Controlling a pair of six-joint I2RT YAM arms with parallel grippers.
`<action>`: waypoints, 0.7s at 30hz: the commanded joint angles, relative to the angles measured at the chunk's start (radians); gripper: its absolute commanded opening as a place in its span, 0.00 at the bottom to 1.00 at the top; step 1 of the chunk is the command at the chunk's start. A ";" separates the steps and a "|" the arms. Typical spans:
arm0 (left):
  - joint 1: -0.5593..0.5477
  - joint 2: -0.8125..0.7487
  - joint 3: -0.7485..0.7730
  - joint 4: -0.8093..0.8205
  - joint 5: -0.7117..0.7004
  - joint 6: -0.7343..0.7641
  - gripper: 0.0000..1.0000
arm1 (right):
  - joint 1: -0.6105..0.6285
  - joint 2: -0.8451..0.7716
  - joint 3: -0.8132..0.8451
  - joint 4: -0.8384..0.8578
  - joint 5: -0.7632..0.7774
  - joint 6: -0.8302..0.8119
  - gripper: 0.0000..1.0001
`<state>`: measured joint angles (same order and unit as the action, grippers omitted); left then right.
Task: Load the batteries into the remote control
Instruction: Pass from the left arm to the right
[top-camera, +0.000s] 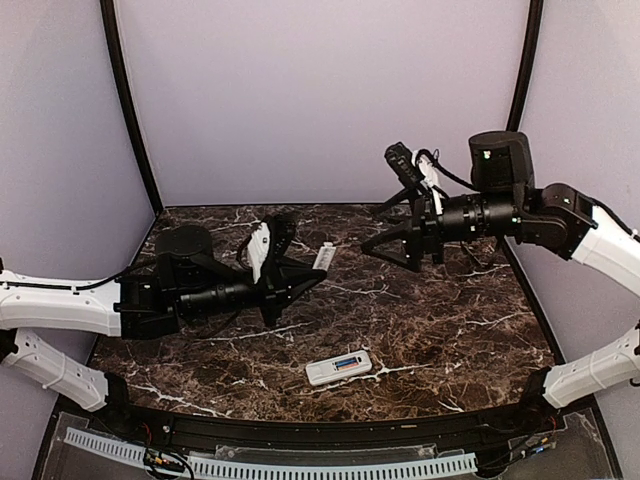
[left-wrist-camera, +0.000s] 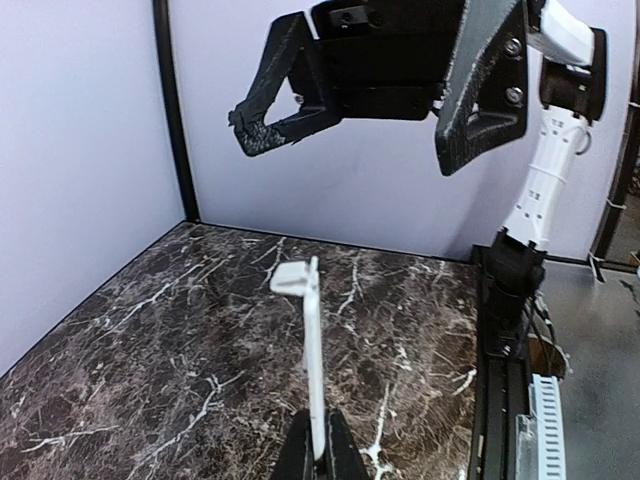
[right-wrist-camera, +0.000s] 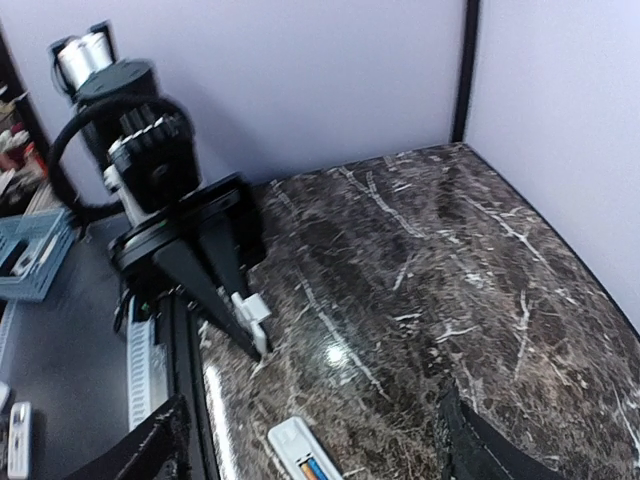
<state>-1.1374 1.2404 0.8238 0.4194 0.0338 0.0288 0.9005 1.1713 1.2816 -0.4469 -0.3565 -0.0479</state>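
We see pale lavender walls (top-camera: 320, 90) closing in a dark brown, marble-patterned table (top-camera: 450, 330) veined with white, with black posts (top-camera: 131, 110) standing at the corners. A soft glare (right-wrist-camera: 335, 355) sits on the tabletop, and a blue crate (right-wrist-camera: 35, 255) lies beyond its edge.

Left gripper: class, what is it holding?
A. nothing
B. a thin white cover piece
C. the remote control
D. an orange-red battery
B: the left gripper is pinched shut on the thin white cover piece, while the remote control lies apart on the table.
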 joint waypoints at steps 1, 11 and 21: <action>-0.001 -0.063 0.012 -0.208 0.172 0.067 0.00 | 0.005 0.116 0.139 -0.325 -0.289 -0.146 0.74; -0.001 -0.084 0.041 -0.314 0.205 0.074 0.00 | 0.107 0.260 0.272 -0.339 -0.250 -0.155 0.65; -0.001 -0.070 0.043 -0.305 0.192 0.083 0.00 | 0.135 0.317 0.263 -0.300 -0.253 -0.128 0.46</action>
<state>-1.1374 1.1759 0.8356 0.1299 0.2142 0.0978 1.0286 1.4712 1.5291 -0.7685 -0.6086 -0.1890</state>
